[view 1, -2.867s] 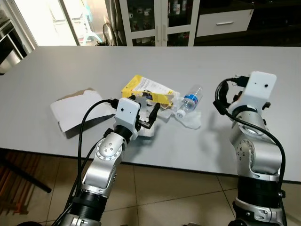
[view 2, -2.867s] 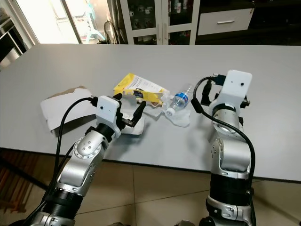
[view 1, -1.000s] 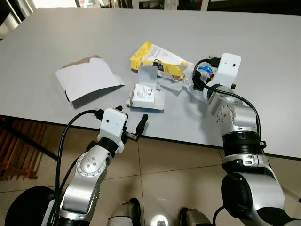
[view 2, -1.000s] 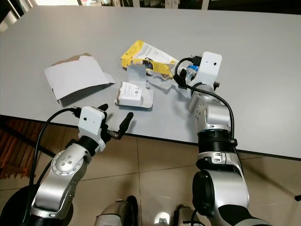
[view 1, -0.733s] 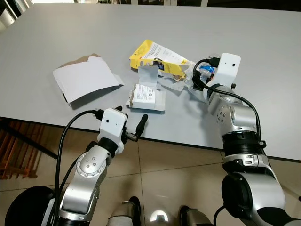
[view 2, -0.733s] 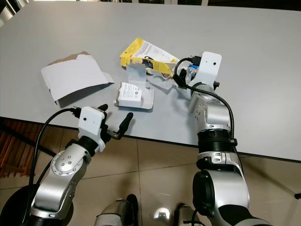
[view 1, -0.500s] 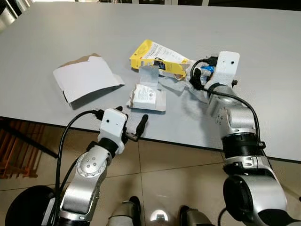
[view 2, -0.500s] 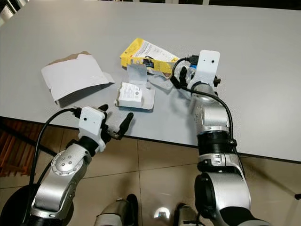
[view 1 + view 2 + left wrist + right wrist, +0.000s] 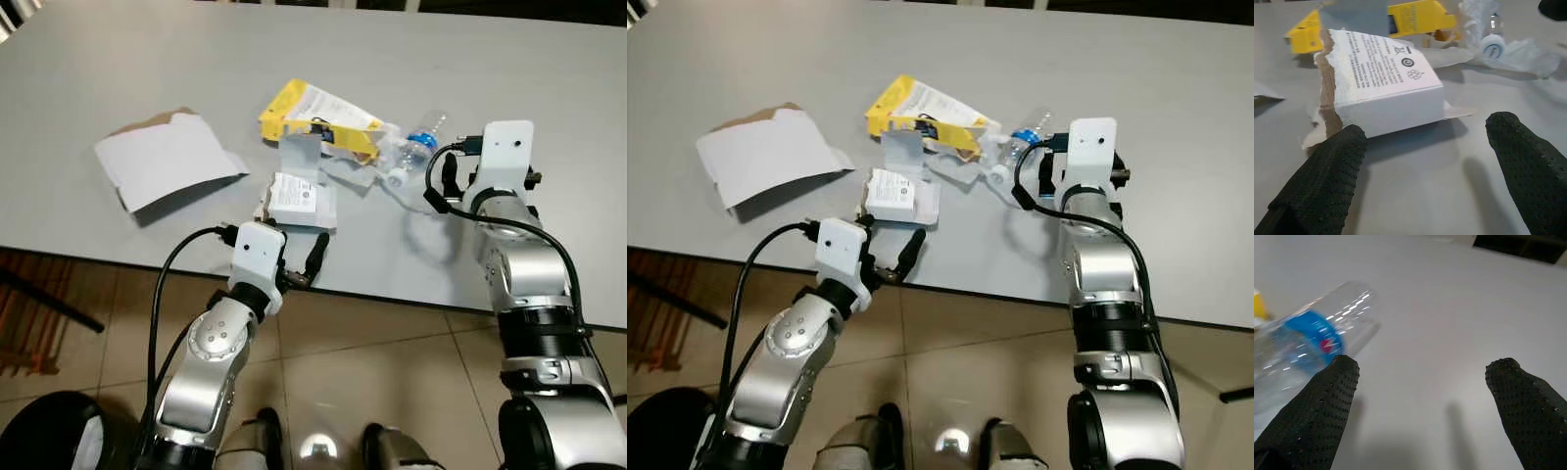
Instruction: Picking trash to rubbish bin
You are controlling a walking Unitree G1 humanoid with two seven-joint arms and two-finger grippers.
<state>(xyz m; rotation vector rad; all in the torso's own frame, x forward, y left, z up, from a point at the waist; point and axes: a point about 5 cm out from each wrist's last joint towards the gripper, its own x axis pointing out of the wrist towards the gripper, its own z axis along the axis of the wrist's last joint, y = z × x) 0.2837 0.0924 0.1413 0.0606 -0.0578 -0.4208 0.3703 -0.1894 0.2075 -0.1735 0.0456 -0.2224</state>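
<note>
Bottle (image 9: 416, 150) uncovered | right tool (image 9: 1422, 404) drawn back beside it, open

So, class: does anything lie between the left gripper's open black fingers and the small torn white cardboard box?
Nothing visible does. The left gripper is open at the table edge, and bare grey tabletop runs straight to the small torn white cardboard box. The yellow packet lies beyond it.
</note>
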